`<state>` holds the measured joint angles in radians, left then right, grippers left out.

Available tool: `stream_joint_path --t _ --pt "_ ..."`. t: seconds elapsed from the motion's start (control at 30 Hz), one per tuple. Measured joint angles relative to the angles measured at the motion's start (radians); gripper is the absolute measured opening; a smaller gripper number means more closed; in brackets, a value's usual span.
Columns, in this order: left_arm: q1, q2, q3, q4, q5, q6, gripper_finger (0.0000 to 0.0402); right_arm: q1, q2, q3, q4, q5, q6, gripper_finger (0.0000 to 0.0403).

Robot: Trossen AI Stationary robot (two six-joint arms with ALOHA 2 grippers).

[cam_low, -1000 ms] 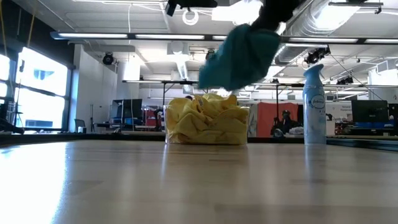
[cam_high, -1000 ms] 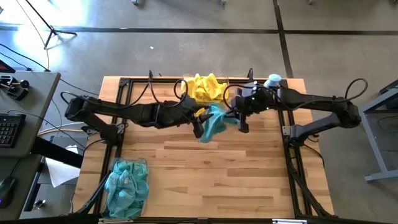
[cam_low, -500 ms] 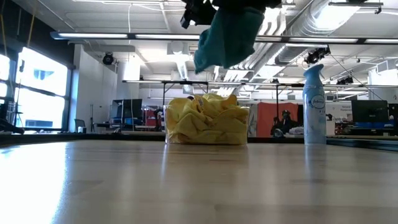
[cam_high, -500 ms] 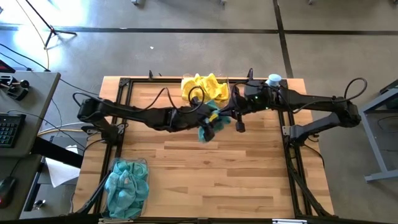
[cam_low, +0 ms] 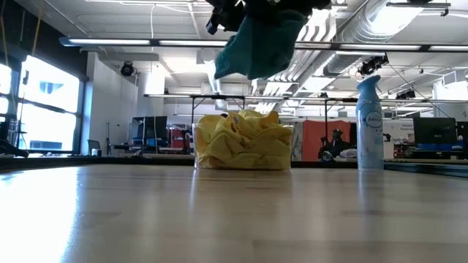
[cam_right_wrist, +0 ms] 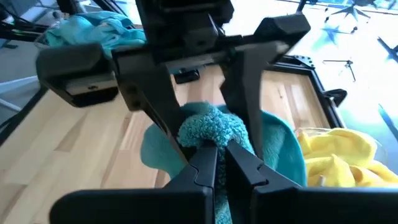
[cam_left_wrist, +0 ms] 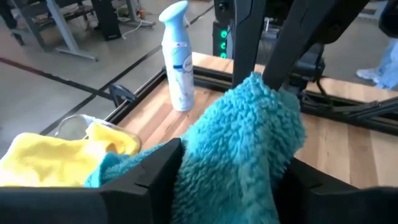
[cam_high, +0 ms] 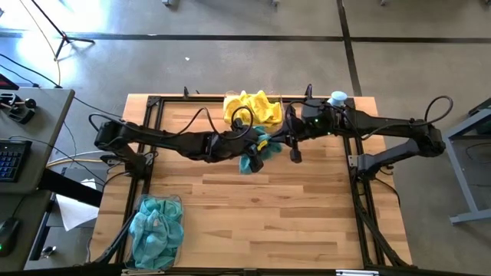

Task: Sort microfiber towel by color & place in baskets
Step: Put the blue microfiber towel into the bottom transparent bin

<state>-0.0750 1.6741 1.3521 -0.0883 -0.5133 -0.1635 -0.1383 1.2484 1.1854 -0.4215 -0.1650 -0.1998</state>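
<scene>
The teal bin (cam_high: 157, 230) with its teal cloths sits at the table's near-left corner, well apart from the action. The left gripper (cam_high: 259, 153) reaches toward mid-table, fingers spread wide around the hanging teal towel (cam_high: 255, 149); in the left wrist view the towel (cam_left_wrist: 242, 149) fills the gap between them. Just behind lies the yellow bin (cam_high: 252, 110), heaped with yellow cloths. The right gripper (cam_high: 288, 146) comes in from the yellow bin's right, fingers pinched together on the towel's upper edge, as the right wrist view shows (cam_right_wrist: 214, 134). So the towel hangs in the air in front of the yellow bin, long axis downward, shared between both arms.

The hand-off seems to turn on this: the towel already lies between the left fingers, so they need only close before the right lets go.

The low view shows the towel (cam_low: 256, 44) well clear of the table and above the yellow heap (cam_low: 243, 140), which the high view cannot tell. The spray bottle (cam_low: 370, 123) stands to the yellow bin's right.
</scene>
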Motion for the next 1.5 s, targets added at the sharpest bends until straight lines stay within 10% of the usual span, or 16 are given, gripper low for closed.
stream_joint_path --t 0.47,0.9,1.5 --pt "0.000 -0.051 0.000 -0.228 -0.007 -0.072 0.0008 -0.001 0.022 -0.003 -0.007 0.112 0.073 0.0041" --pt "-0.089 -0.243 0.000 -0.570 -0.034 -0.249 0.0002 -0.001 0.047 -0.005 -0.062 0.113 0.209 0.0085" --pt "-0.565 -0.371 0.000 -1.018 -0.068 -0.793 0.0000 0.102 0.053 -0.005 -0.089 0.271 0.625 0.0085"
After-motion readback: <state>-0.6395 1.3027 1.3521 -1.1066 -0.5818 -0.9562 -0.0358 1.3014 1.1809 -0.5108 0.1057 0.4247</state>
